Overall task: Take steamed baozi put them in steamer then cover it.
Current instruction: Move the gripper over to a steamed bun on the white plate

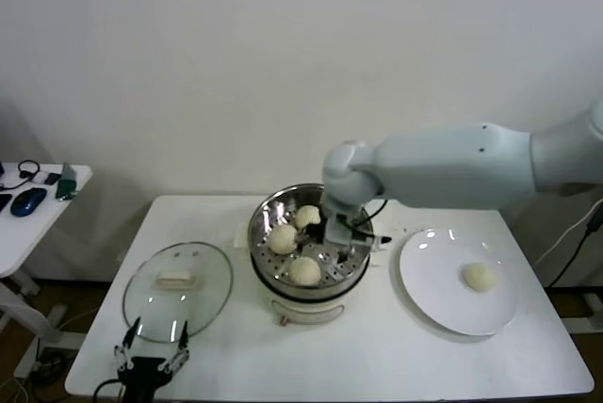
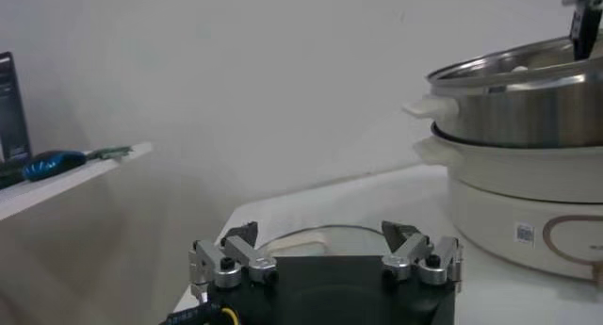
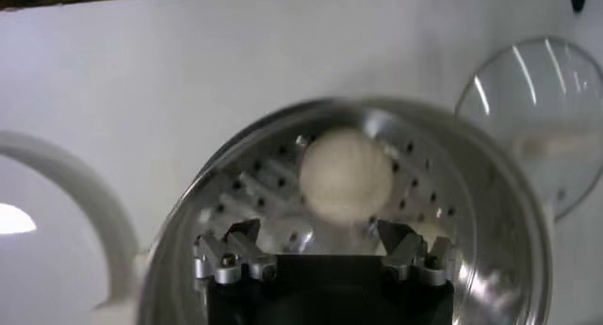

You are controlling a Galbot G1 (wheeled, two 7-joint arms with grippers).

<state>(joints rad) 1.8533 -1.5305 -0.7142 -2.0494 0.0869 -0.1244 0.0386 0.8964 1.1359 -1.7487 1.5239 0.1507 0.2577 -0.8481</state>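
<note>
Hovering inside the steamer (image 1: pixel 350 271) at frame centre, my right gripper (image 3: pixel 320 251) stands wide open, holding nothing; three steamed baozi (image 1: pixel 304 271) lie inside, one on the plate (image 1: pixel 429 299). Lifting carelessly could nudge a bun.

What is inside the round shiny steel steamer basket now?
Three cream-white round buns lie on the perforated floor of the steel steamer basket. The open right gripper reaches in beside them and hides part of the floor.
</note>
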